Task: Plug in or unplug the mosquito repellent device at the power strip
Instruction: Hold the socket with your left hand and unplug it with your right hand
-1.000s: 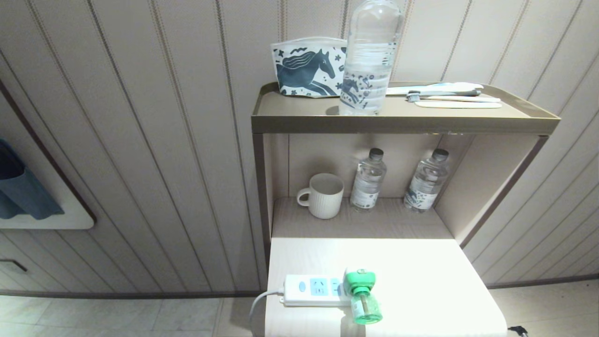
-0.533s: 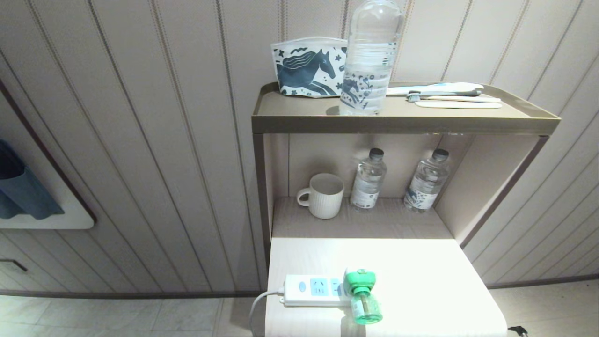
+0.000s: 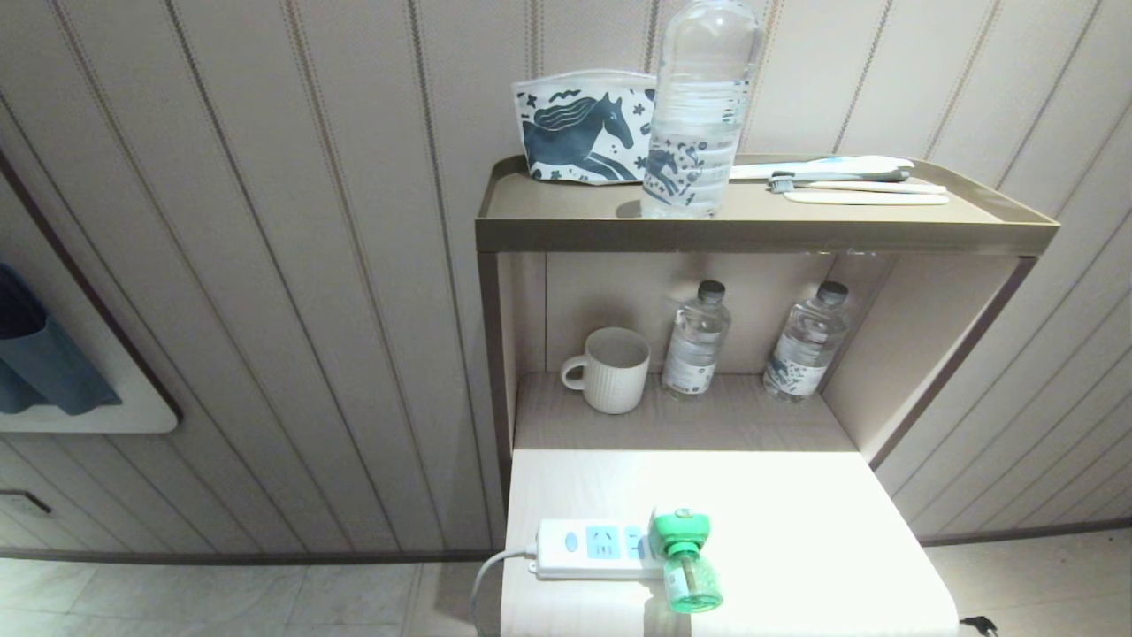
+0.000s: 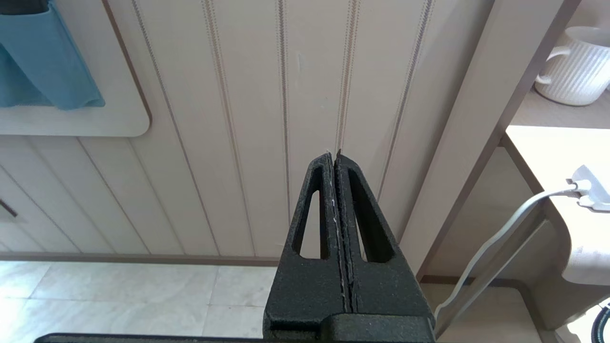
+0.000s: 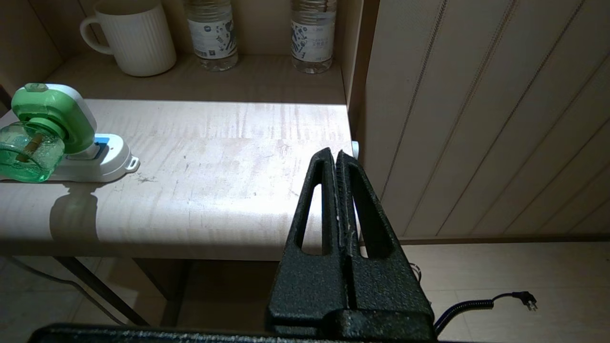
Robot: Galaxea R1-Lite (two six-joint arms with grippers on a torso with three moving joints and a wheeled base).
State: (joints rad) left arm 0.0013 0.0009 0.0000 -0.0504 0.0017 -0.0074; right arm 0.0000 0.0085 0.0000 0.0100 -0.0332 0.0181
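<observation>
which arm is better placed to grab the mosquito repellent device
Probably right: the right end effector faces the tabletop with the mosquito repellent device on the power strip; the left end effector faces the wall.

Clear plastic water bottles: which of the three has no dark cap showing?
The tall clear bottle on the top shelf; its top is cut off. Both small bottles below wear dark caps.

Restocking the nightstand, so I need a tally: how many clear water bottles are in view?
3. One large bottle stands on the top shelf beside the horse-print pouch; two small bottles stand in the niche below, right of the white mug. None seems hidden.
</observation>
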